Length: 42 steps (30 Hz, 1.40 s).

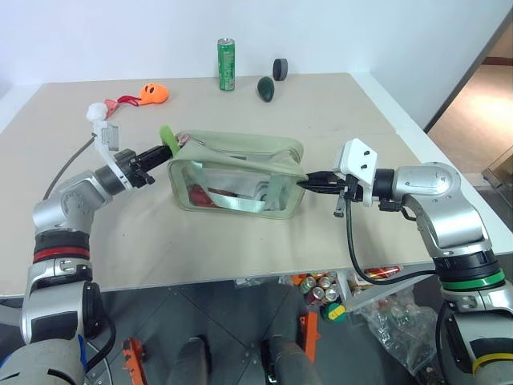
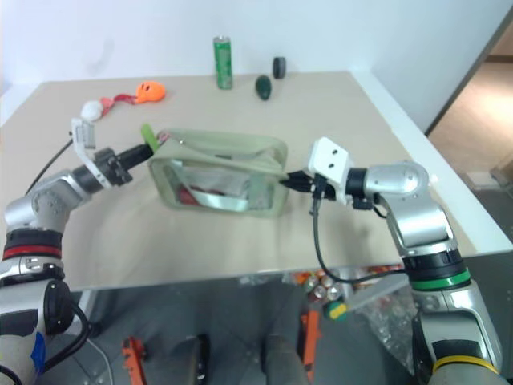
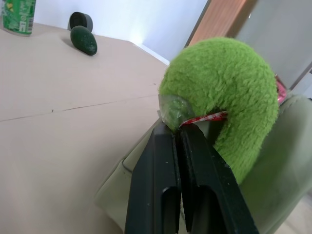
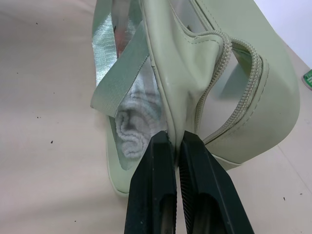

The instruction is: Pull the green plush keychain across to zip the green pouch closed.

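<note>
Lime fuzzy green plush keychain (image 3: 229,92) pinched by left hand (image 3: 179,134); right hand (image 4: 175,141) grips green pouch (image 1: 240,172).

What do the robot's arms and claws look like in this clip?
Silver-grey arm shells with black joints. The left arm wears a red band, the right arm a green one. Each wrist carries a white camera block. Both claws have two black fingers. A black cable loops under the right wrist.

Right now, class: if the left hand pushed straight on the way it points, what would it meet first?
The left hand, shut on the green plush keychain, points at the green pouch, so probably the pouch's near end.
</note>
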Each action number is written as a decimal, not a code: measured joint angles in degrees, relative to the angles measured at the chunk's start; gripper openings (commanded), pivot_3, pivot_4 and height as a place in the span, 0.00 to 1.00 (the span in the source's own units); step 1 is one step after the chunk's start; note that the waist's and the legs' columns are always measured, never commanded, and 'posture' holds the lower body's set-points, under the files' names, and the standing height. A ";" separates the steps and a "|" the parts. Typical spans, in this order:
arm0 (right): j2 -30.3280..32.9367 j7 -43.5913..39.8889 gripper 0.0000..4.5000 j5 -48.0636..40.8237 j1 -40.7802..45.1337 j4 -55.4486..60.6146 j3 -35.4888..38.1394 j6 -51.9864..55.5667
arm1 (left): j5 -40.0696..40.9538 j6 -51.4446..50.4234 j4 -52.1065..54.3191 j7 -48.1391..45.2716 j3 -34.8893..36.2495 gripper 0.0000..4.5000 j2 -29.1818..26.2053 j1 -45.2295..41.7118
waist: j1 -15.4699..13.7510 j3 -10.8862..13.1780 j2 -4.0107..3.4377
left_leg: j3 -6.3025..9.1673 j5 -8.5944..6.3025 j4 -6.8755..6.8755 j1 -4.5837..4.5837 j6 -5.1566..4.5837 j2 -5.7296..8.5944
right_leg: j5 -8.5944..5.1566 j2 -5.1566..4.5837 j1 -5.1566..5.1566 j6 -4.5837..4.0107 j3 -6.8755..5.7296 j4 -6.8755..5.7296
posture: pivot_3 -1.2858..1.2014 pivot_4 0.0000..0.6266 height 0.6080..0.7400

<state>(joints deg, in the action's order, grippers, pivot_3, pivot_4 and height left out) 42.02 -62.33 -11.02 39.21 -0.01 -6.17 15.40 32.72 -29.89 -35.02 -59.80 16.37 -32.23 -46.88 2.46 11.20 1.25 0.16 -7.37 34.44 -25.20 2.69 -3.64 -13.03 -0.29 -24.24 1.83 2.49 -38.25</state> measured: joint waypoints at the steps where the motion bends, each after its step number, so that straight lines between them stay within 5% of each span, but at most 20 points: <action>1: 0.00 -0.01 0.00 0.00 0.00 0.00 0.00 0.00 | 0.00 0.00 0.26 0.56 0.05 0.00 0.00 0.15 | 0.00 0.00 0.00 | 0.00 0.00 0.00 0.00 0.00 0.00 | 0.00 0.00 0.00 0.00 0.00 0.00 | 0.52 0.24 1.00; 18: -0.02 -0.40 0.00 0.26 0.29 -0.34 -0.15 -0.32 | 2.89 -1.90 17.93 -1.43 -2.60 0.00 -0.01 0.07 | 0.01 0.00 0.01 | -0.02 0.00 0.00 0.01 0.00 0.00 | 0.00 0.00 0.01 0.01 0.04 0.00 | 0.52 0.24 1.00; 32: -0.17 -0.09 0.00 0.52 0.28 -0.28 -0.16 -0.32 | -1.22 -1.12 12.53 0.03 -5.42 0.00 -0.21 -5.86 | 0.02 0.00 0.01 | -0.03 0.00 0.02 0.01 0.00 0.01 | 0.00 0.01 0.00 0.02 0.05 0.00 | 0.52 0.24 1.00; 42: -0.27 -0.04 0.00 0.65 0.30 -0.30 -0.16 -0.42 | -2.42 -0.08 11.53 -1.53 -5.44 0.75 -0.68 -4.87 | 0.02 0.00 0.01 | -0.03 0.00 0.01 0.01 0.00 0.01 | 0.01 0.01 0.00 0.02 0.05 0.00 | 0.52 0.24 1.00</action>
<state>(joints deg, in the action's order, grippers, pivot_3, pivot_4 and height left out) 41.74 -62.38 -10.36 39.51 -0.31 -6.33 14.98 30.30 -29.96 -23.49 -61.33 10.93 -32.91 -51.75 2.49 11.20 1.26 0.13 -7.37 34.45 -25.19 2.68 -3.64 -13.03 -0.28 -24.23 1.84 2.54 -38.25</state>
